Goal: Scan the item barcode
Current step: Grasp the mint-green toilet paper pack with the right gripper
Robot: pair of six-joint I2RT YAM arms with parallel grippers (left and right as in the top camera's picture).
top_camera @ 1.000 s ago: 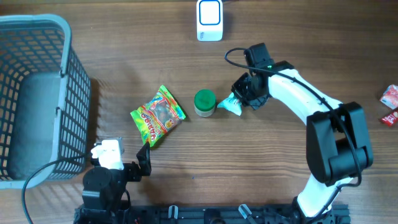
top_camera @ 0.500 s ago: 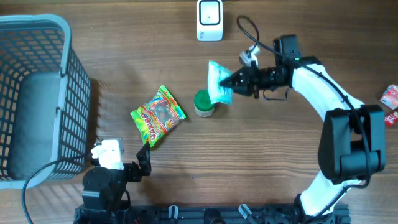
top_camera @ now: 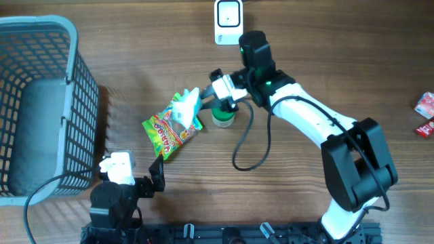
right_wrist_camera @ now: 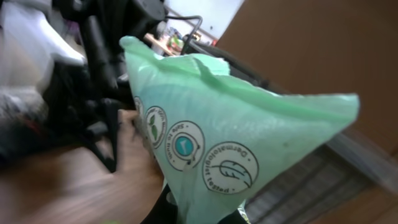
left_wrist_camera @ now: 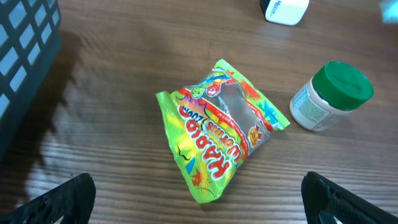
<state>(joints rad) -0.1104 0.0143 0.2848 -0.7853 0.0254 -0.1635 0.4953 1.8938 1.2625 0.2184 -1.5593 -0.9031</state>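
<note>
My right gripper (top_camera: pixel 205 97) is shut on a pale green wipes packet (top_camera: pixel 184 107), held in the air over the top edge of the gummy bag (top_camera: pixel 171 129). In the right wrist view the packet (right_wrist_camera: pixel 230 143) fills the frame, showing round printed icons; the jaws pinch its lower end at my right gripper (right_wrist_camera: pixel 200 210). No barcode shows on that face. The white scanner (top_camera: pixel 228 17) stands at the table's far edge, behind the right wrist. My left gripper (top_camera: pixel 153 181) rests open at the front left, and in its own view my left gripper (left_wrist_camera: pixel 202 202) holds nothing.
A green-lidded jar (top_camera: pixel 222 114) stands just right of the gummy bag (left_wrist_camera: pixel 221 127), under the right arm; it also shows as the jar (left_wrist_camera: pixel 333 96). A grey basket (top_camera: pixel 41 102) fills the left side. Two red packets (top_camera: pixel 426 105) lie at the right edge.
The right arm lifted the green packet from beside the jar, swung it up near the scanner, then carried it left over the gummy bag. The left arm stayed still.
</note>
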